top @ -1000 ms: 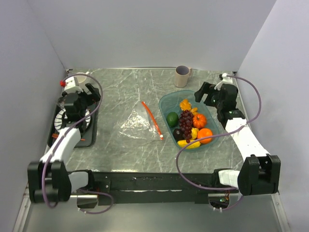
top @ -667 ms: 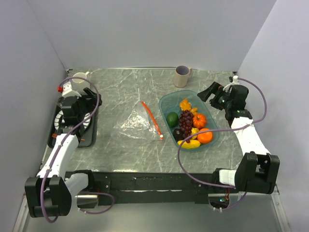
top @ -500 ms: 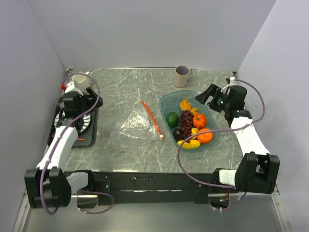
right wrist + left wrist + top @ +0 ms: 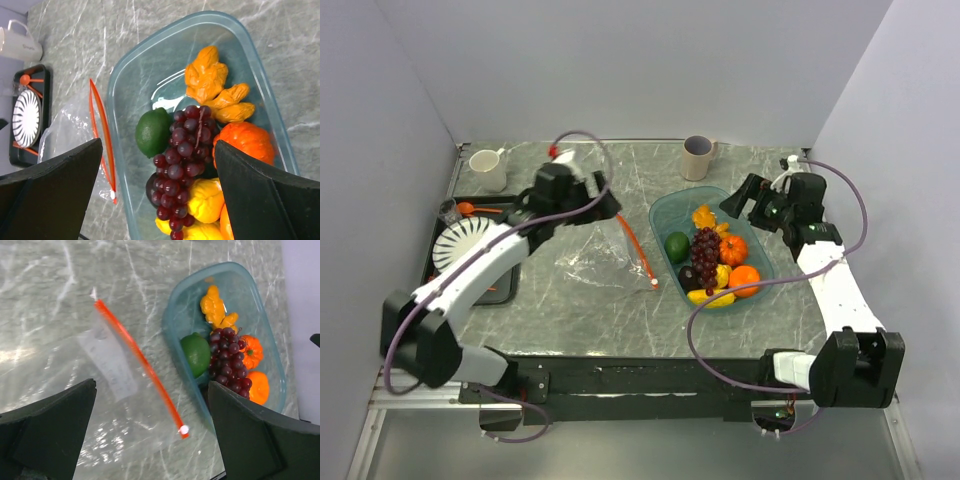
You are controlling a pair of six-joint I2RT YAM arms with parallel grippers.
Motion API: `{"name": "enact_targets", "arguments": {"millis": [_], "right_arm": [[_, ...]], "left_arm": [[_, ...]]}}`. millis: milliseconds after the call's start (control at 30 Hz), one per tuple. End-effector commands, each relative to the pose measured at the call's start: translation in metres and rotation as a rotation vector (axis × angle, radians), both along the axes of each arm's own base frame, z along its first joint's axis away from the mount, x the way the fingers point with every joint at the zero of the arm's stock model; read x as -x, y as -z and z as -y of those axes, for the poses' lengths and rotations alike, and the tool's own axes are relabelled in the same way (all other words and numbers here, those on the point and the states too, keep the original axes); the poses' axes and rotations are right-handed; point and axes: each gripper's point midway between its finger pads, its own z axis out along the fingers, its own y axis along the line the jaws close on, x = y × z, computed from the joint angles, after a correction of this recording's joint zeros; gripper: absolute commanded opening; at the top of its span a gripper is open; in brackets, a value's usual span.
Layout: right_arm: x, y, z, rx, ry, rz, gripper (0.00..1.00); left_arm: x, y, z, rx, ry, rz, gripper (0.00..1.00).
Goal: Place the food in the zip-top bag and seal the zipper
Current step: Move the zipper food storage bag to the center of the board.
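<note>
While the left gripper [image 4: 606,205] and right gripper [image 4: 733,204] hang open and empty, the bag [image 4: 598,257] lies flat at centre, with the food [image 4: 733,250] in the bowl [image 4: 654,217] right of it. The left should pinch one lip beside the zipper [image 4: 636,246]; the right should take the grapes [image 4: 705,250] from above.

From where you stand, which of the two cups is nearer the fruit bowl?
The brown cup. It stands at the table's far edge, just behind the bowl, while the white mug sits in the far left corner.
</note>
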Motion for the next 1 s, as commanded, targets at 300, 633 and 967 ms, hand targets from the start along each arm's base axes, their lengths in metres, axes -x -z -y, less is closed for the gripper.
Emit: {"name": "enact_targets", "arguments": {"millis": [300, 633, 967], "right_arm": [[0.032, -0.057, -0.113, -0.044, -0.362, 0.115, 1.00], [0.050, -0.008, -0.191, -0.010, -0.592, -0.048, 0.98], [0.051, 0.047, -0.229, 0.086, -0.658, -0.182, 0.96]], "left_arm": [[0.067, 0.072, -0.008, 0.035, -0.140, -0.187, 0.99], [0.091, 0.096, -0.027, 0.133, -0.246, -0.213, 0.99], [0.092, 0.122, -0.043, 0.076, -0.348, -0.265, 0.99]]}}
